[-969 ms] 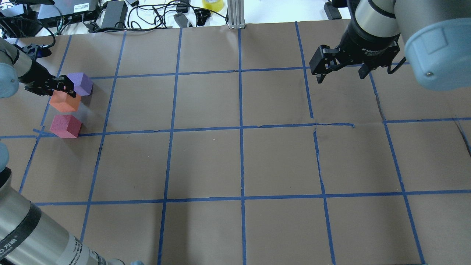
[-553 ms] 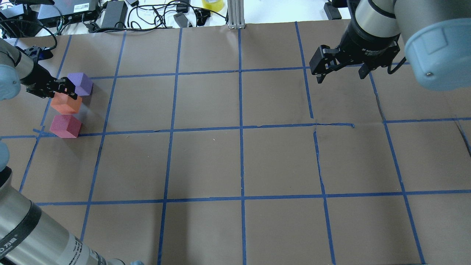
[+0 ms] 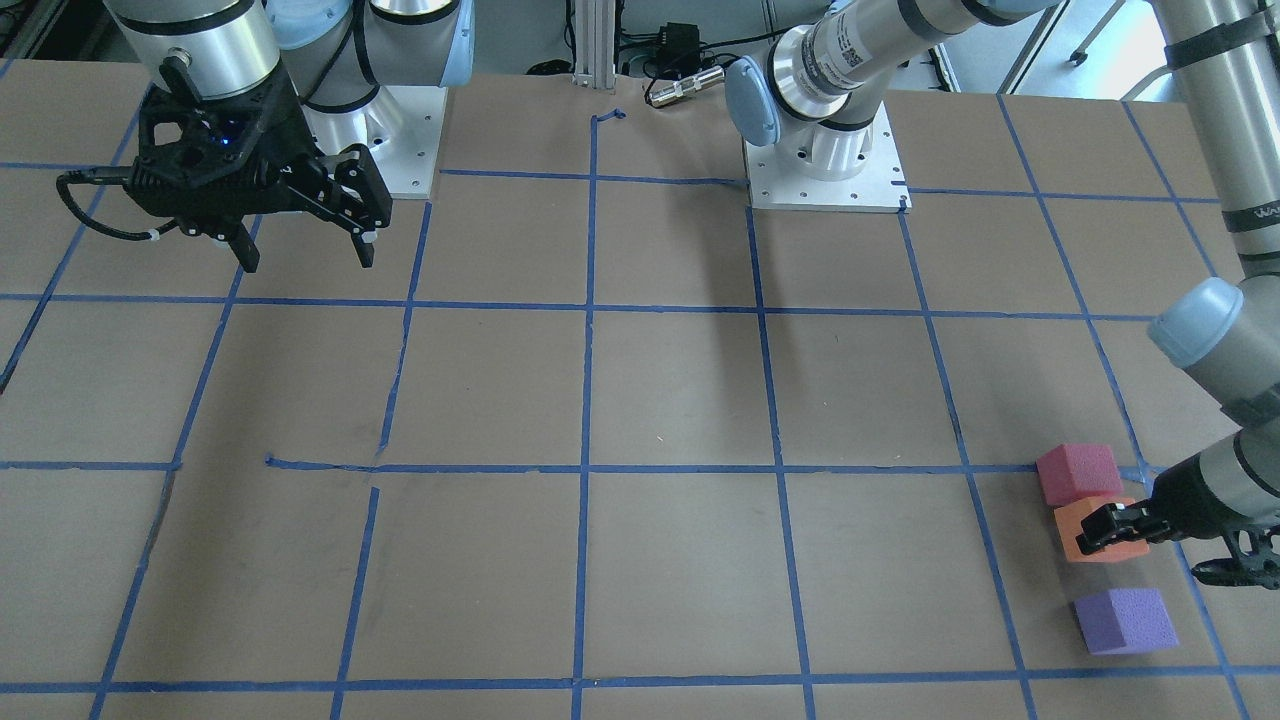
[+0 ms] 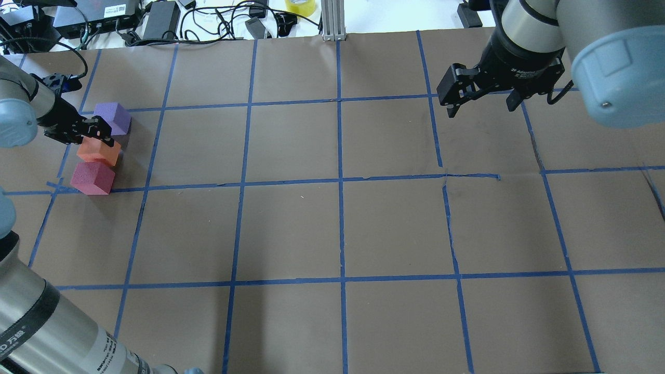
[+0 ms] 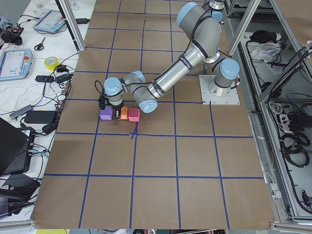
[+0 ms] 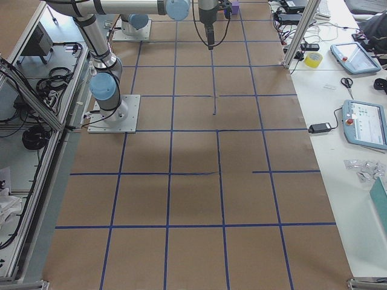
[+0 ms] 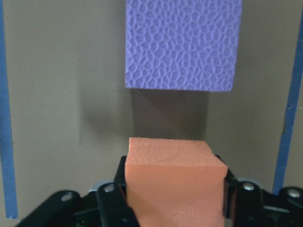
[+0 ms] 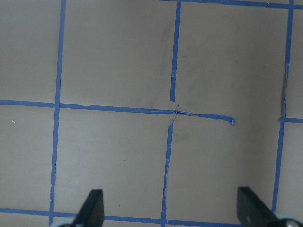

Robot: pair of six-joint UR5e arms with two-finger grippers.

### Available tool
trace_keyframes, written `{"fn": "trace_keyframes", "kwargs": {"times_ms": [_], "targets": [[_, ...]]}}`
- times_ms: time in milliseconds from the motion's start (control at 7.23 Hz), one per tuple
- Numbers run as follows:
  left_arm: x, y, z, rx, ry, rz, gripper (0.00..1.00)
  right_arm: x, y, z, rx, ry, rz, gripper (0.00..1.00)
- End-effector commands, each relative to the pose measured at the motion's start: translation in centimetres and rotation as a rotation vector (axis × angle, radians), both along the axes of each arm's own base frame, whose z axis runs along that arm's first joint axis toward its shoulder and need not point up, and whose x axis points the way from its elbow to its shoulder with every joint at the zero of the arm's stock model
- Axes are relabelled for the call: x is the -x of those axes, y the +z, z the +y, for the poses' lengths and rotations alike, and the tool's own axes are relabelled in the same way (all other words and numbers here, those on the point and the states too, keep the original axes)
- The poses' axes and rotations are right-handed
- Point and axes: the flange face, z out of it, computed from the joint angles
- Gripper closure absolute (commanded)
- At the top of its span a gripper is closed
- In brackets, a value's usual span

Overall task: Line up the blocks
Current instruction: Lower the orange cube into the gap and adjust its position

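Note:
Three foam blocks lie at the table's far left. The purple block (image 4: pixel 113 118) (image 3: pixel 1125 620) (image 7: pixel 182 45) stands alone on the paper. My left gripper (image 4: pixel 85 132) (image 3: pixel 1110 535) (image 7: pixel 174 189) is shut on the orange block (image 4: pixel 98 151) (image 3: pixel 1100 540) (image 7: pixel 173 179), which sits low between the purple and the reddish-pink block (image 4: pixel 92 177) (image 3: pixel 1078 473), close against the pink one. I cannot tell whether the orange block rests on the paper. My right gripper (image 4: pixel 480 101) (image 3: pixel 305 250) (image 8: pixel 173 213) is open and empty, hovering at the far right.
Brown paper with a blue tape grid (image 4: pixel 340 179) covers the table. Cables, power bricks and a tape roll (image 4: pixel 300 6) lie past the far edge. A metal post (image 4: pixel 332 21) stands at the back middle. Both arm bases (image 3: pixel 825 165) sit at the robot's side.
My left gripper has carried the orange block away from the purple one and down toward the pink block. The right arm has not moved.

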Motion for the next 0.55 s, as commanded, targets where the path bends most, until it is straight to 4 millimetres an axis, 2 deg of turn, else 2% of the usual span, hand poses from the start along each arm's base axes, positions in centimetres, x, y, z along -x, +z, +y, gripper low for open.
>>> {"fn": "trace_keyframes", "kwargs": {"times_ms": [0, 138, 277, 415], "targets": [[-0.12, -0.17, -0.1, 0.01, -0.002, -0.008, 0.79, 0.0, -0.01, 0.0, -0.001, 0.0, 0.0, 0.0], [-0.04, -0.49, 0.11, 0.003, -0.002, -0.009, 0.77, 0.0, -0.01, 0.0, -0.001, 0.0, 0.0, 0.0], [-0.71, -0.81, 0.49, -0.026, 0.003, -0.082, 0.7, 0.0, -0.01, 0.0, -0.001, 0.0, 0.0, 0.0], [-0.49, -1.16, 0.67, -0.03, 0.004, -0.08, 0.59, 0.01, -0.01, 0.0, -0.001, 0.0, 0.002, 0.0]]}}
